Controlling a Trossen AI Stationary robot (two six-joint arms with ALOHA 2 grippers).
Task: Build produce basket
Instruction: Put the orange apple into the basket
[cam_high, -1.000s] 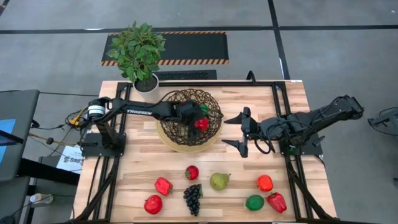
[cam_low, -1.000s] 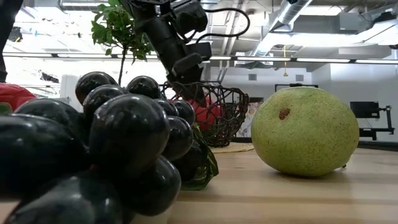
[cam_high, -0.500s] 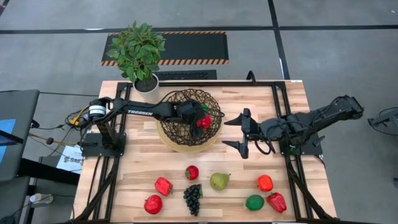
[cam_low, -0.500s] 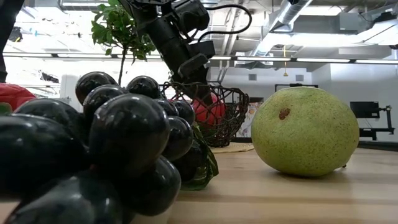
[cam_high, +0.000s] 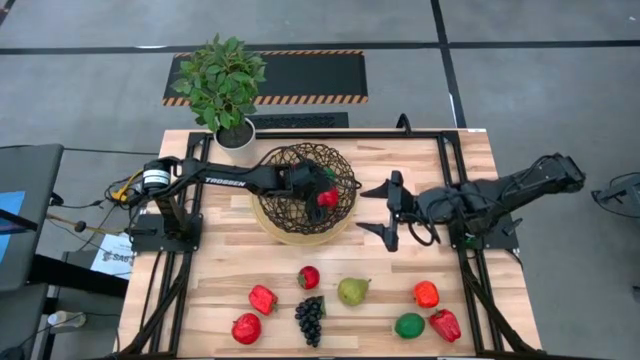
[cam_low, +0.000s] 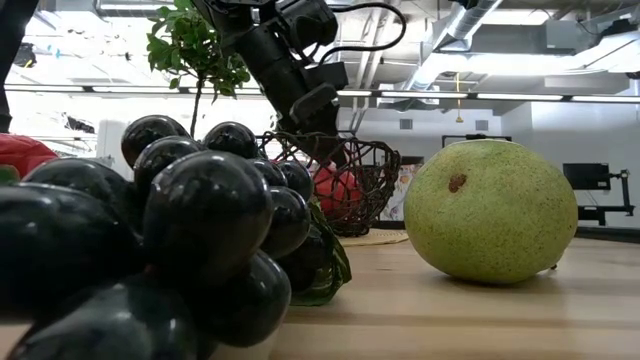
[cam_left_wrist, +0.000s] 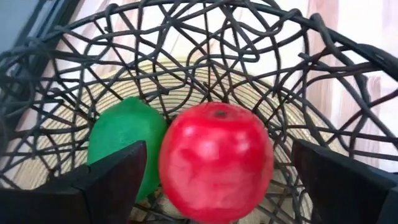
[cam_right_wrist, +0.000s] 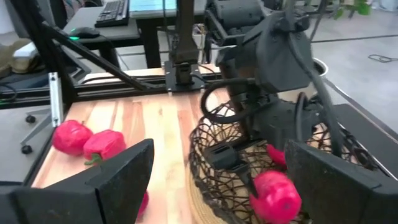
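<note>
The dark woven basket (cam_high: 275, 215) on its tan base stands at the middle of the table. Inside it a red apple (cam_left_wrist: 216, 163) lies beside a green fruit (cam_left_wrist: 124, 142). My left gripper (cam_high: 325, 190) reaches down into the basket from the left. It is open, with one finger on either side of the apple and a gap on both sides. My right gripper (cam_high: 363, 211) hangs open above the table just right of the basket, with nothing between its fingers. More produce lies along the near edge: grapes (cam_high: 310, 318), a pear (cam_high: 352, 291) and red, orange and green pieces.
A potted green plant (cam_high: 225, 85) stands at the far left corner. A black frame (cam_high: 440, 135) runs around the table's edges. In the low view the grapes (cam_low: 170, 240) and the pear (cam_low: 490, 212) fill the foreground, in front of the basket (cam_low: 375, 190).
My left gripper has opened inside the basket and let go of the red apple. The apple now lies between the spread fingers beside the green fruit.
</note>
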